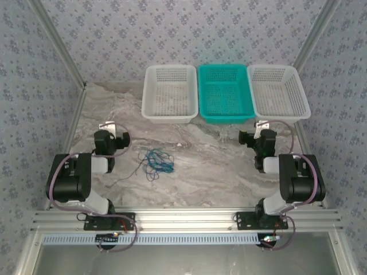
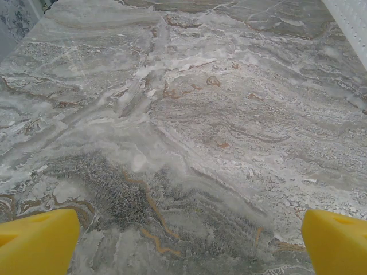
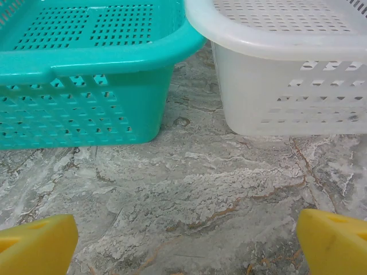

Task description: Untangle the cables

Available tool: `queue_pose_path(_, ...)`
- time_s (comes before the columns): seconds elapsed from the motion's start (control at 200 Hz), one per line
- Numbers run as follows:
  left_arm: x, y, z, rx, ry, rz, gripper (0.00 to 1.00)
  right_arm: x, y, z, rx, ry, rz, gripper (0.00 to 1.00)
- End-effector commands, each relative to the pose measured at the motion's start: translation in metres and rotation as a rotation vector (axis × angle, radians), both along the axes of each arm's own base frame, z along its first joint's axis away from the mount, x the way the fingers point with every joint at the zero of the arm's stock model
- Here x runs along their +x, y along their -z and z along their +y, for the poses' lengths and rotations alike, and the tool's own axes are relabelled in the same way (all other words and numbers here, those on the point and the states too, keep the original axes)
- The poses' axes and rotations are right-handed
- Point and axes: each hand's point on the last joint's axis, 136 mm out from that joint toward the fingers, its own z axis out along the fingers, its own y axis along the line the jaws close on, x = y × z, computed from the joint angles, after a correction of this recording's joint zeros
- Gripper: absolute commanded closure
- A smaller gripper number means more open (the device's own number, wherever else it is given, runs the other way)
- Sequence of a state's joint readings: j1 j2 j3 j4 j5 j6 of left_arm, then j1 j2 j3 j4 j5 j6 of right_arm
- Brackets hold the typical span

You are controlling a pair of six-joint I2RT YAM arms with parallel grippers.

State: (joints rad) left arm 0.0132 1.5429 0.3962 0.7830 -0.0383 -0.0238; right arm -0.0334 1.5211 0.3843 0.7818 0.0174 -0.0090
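Looking down on a marbled counter (image 1: 218,172) carrying a left white basket (image 1: 166,116), a teal basket (image 1: 225,118) and a right white basket (image 1: 281,116) in a row along its far edge. Finding the left gripper (image 2: 189,240) and the right gripper (image 3: 186,243) both gaping wide, gripping nothing (yellow fingertips (image 2: 34,240) sitting far apart in each wrist view). Spotting the cables (image 1: 156,160) bunched on the counter just right of the left gripper, well apart from the right gripper; showing no clear long axis, trailing one thin dark strand toward the near left.

Table (image 1: 212,166): grey marble, brown veins | walls (image 1: 114,34): blue-grey floral print | left basket (image 1: 170,118): white | middle basket (image 1: 225,118): teal | right basket (image 1: 281,117): white | cables (image 1: 156,160): blue, green, possibly black | finger pads (image 2: 37,240): yellow
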Motion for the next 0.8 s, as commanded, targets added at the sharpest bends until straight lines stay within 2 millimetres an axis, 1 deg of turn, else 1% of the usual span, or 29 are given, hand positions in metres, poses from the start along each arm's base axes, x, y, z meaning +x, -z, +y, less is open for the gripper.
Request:
queue_pose_path(0.0, 0.009, -0.017, 0.002, 0.002, -0.007, -0.055, 0.01, 0.005, -0.007, -0.001, -0.010, -0.007, -0.015, 0.00)
queue_pose_path(0.36, 0.008, -0.016, 0.003, 0.000, -0.009, -0.054, 0.01, 0.005, -0.007, -0.001, -0.006, -0.008, -0.013, 0.00)
queue_pose_path(0.545, 0.008, -0.017, 0.002, 0.000, -0.007, -0.056, 0.01, 0.004, -0.010, -0.001, -0.025, 0.005, -0.024, 0.00)
queue_pose_path(0.605, 0.007, -0.017, 0.000, 0.002, 0.008, -0.062, 0.01, 0.000, -0.023, -0.008, -0.056, 0.069, -0.026, 0.00)
queue_pose_path(0.665, 0.001, -0.023, -0.005, 0.006, 0.034, -0.090, 0.01, -0.011, -0.047, -0.020, -0.071, 0.176, -0.025, 0.00)
queue_pose_path(0.7, -0.004, -0.029, -0.004, 0.010, 0.024, -0.114, 0.01, -0.020, -0.062, -0.027, -0.034, 0.249, -0.045, 0.00)
queue_pose_path(0.705, -0.004, -0.030, -0.003, 0.011, 0.020, -0.119, 0.01, -0.021, -0.068, -0.028, -0.021, 0.261, -0.060, 0.00)
queue_pose_path(0.71, -0.006, -0.031, -0.003, 0.011, 0.017, -0.123, 0.01, -0.023, -0.067, -0.029, -0.012, 0.271, -0.053, 0.00)
queue_pose_path(0.72, -0.007, -0.033, -0.002, 0.012, 0.011, -0.131, 0.01, -0.026, -0.074, -0.030, 0.012, 0.287, -0.068, 0.00)
queue_pose_path(0.74, -0.011, -0.037, -0.001, 0.017, 0.000, -0.147, 0.01, -0.033, -0.082, -0.031, 0.058, 0.317, -0.070, 0.00)
queue_pose_path(0.75, -0.013, -0.041, 0.000, 0.020, -0.009, -0.158, 0.01, -0.035, -0.091, -0.031, 0.095, 0.332, -0.092, 0.00)
queue_pose_path(0.795, -0.022, -0.051, 0.004, 0.028, -0.044, -0.173, 0.01, -0.050, -0.110, -0.030, 0.186, 0.366, -0.088, 0.00)
